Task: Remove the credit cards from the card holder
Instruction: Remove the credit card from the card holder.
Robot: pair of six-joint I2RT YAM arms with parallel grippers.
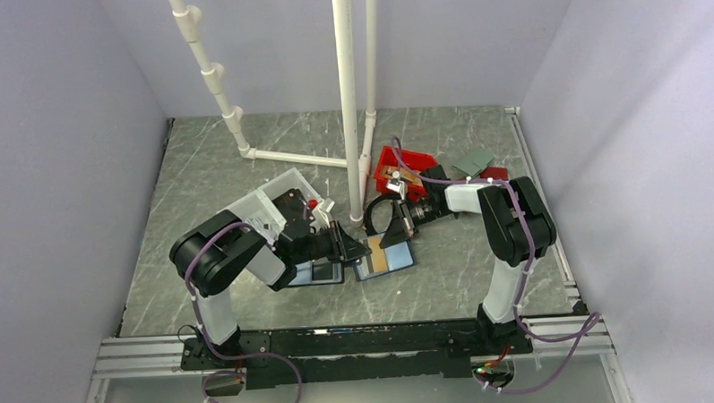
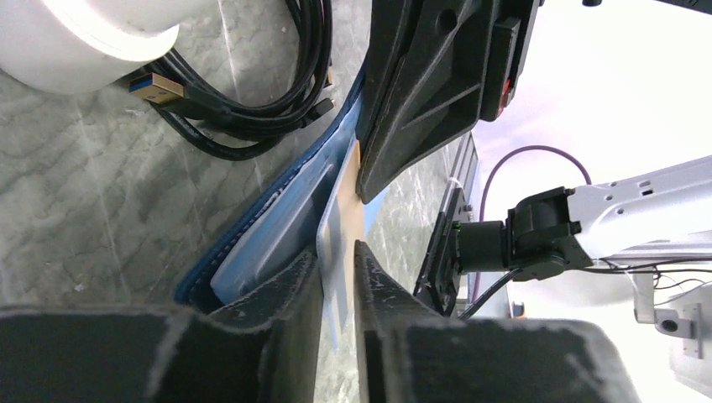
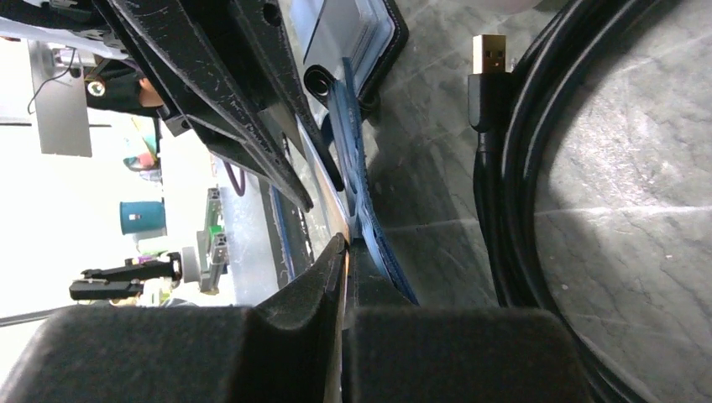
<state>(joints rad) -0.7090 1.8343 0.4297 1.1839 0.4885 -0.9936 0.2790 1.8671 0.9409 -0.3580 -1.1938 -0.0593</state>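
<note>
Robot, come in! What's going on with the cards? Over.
Left gripper slightly open, right gripper shut on gold credit card. Card holder open. Black USB cable right beside it.

The left arm (image 1: 223,260) and right arm (image 1: 515,218) show black joints, white links, purple cables (image 1: 188,272).

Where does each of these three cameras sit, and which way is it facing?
Top external: above and behind the bases, looking down at the table; left arm and right arm show.
Left wrist: low over the table, looking along the left fingers, which are slightly open around the credit card.
Right wrist: low too, looking along the right fingers, closed on a thin orange edge.
Shared: both wrist views show the card holder, black cable and the other arm's fingers; they face each other.
</note>
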